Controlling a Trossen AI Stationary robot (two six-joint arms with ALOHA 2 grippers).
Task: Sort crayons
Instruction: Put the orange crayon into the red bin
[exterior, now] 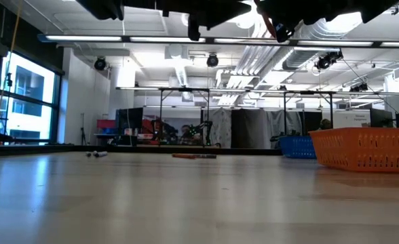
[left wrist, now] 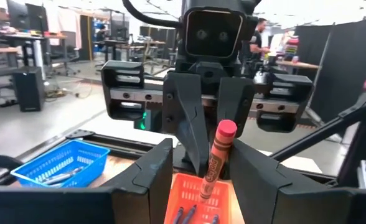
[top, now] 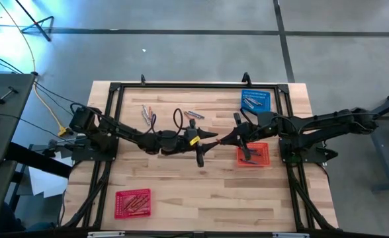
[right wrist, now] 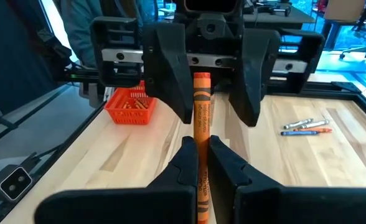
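Handover in progress over mid-table. High view: left gripper (top: 204, 144) and right gripper (top: 234, 137) meet nose to nose between the loose crayons (top: 193, 115) at the far side and the red basket (top: 253, 154) just beside the right arm; a blue basket (top: 255, 100) sits at the far right corner and a second red basket (top: 133, 202) near the front left. The carried crayon itself is too small to make out here. Low view: both grippers hang above the top edge, well clear of the wood; the finger gap cannot be read from this view. Left wrist view: this arm's own fingers stand wide apart, with the red-orange crayon (left wrist: 215, 163) upright between them, right up against the one on the right. Right wrist view: this arm's fingers are clamped together on the lower part of the crayon, and the left fingers opposite flank its upper end, open. Handling judgement: the crayon looks light and stiff, a wax stick in a paper wrapper, so it needs little force; the wax could snap or slip if pinched hard at the bare tip. The best hold is probably across the wrapped barrel, on the free length above the right fingers, squarely side to side so it does not pivot when the right gripper lets go.
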